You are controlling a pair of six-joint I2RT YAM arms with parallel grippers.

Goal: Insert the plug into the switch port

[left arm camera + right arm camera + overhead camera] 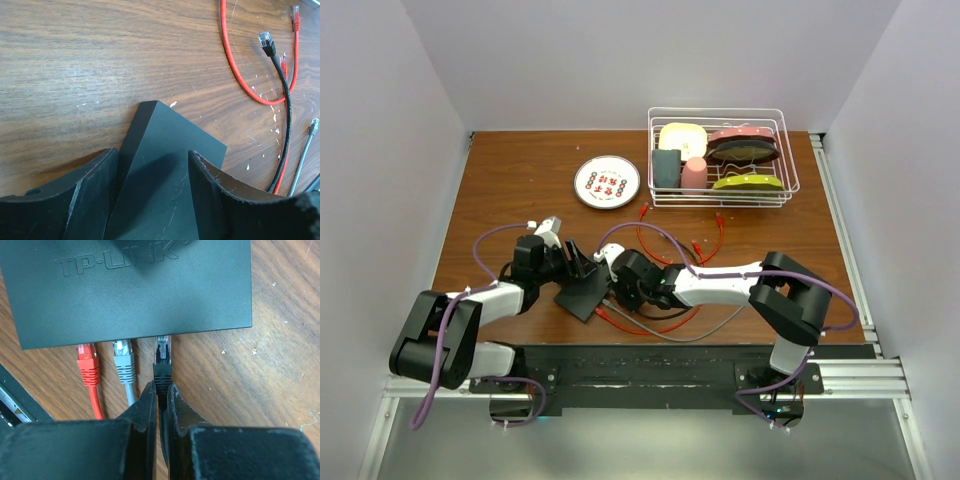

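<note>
Right gripper [161, 390] is closest to its wrist camera. Its jaws are pinched tight on the boot of the black plastic plug [162, 357]. The clear tip points straight ahead and meets the port edge of the switch. Can't tell if it's latched or only at the mouth.

- Brown wood-grain counter [280, 365] carries everything.
- Flat dark-grey rectangular switch [135, 290] lies directly ahead of the right gripper, port row facing it.
- Left gripper [152, 156] straddles a switch corner that pokes out ahead between its jaws. The jaws stand apart, one finger along an edge and the other over the top face. Can't tell whether the pads actually bear on the box.
- Ahead-right of the left gripper lie three loose leads: a red cable loop [223, 45], a black cable [287, 130] and a thin grey cable [305, 150].
- Red moulded plug [87, 360] and grey moulded plug [124, 360] sit in ports just left of the right gripper's fingertips. The grey lead runs right beside the left finger.

Risks, biggest first:
- **Switch slides:** if the left gripper isn't clamping, the push shoves the box away across the counter and the plug never seats.
- **Plug pivots:** the pinch is narrow and sits on the boot, behind the body. Any off-axis load could cock the tip so it jams on the port lip.
- **Slip:** the jaws could skid along the boot under push force, so the arm advances and the plug doesn't.
- **Snag:** the left finger could catch the grey lead and drag its neighbour.
- **Cable drag:** the trailing black lead could tug the plug sideways.
</note>
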